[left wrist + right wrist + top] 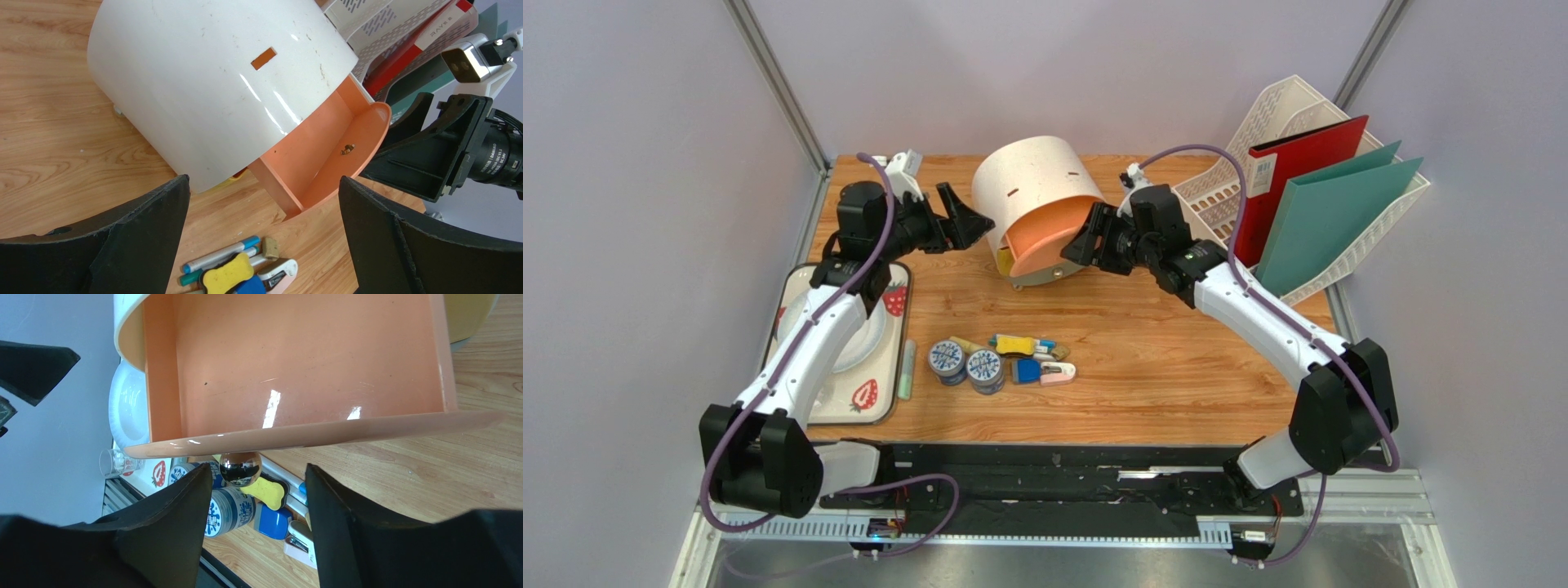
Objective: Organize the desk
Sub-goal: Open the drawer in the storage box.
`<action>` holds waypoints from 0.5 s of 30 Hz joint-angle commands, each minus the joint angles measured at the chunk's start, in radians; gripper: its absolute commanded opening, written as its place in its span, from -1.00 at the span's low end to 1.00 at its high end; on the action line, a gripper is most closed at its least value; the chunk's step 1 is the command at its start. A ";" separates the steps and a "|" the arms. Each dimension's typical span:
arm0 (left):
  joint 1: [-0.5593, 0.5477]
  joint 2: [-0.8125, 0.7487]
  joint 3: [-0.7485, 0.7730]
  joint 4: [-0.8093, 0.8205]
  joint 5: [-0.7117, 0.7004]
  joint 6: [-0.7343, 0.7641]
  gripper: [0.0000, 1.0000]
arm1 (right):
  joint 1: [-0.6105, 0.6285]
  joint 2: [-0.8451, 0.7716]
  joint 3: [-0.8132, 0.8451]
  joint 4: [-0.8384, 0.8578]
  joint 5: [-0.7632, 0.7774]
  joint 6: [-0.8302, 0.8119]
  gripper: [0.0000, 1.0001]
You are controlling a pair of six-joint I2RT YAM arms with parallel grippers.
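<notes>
Straddling the knob (240,467) of the orange drawer (307,367), the right gripper (258,473) is part-open, gripping nothing; the left gripper (263,182) gapes wide. With the drawer open above the desk (1161,368), the loose stationery (1014,361) likely needs picking next.

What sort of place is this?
Most likely a mock office desk set up inside a robot test cell: a wood-grain desk with a file rack of folders, loose stationery, and metal frame rails around it.
</notes>
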 commanded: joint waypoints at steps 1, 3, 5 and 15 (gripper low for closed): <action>-0.004 -0.050 0.005 -0.046 -0.045 0.052 0.98 | 0.003 -0.034 0.005 0.005 0.012 -0.020 0.27; -0.004 -0.059 0.009 -0.081 -0.068 0.065 0.98 | 0.003 -0.052 0.002 -0.007 0.015 -0.028 0.33; -0.004 -0.077 0.006 -0.107 -0.098 0.088 0.98 | 0.003 -0.083 -0.001 -0.030 0.029 -0.037 0.41; -0.004 -0.234 -0.120 -0.299 -0.239 0.154 0.98 | 0.003 -0.281 -0.143 -0.087 0.078 -0.053 0.55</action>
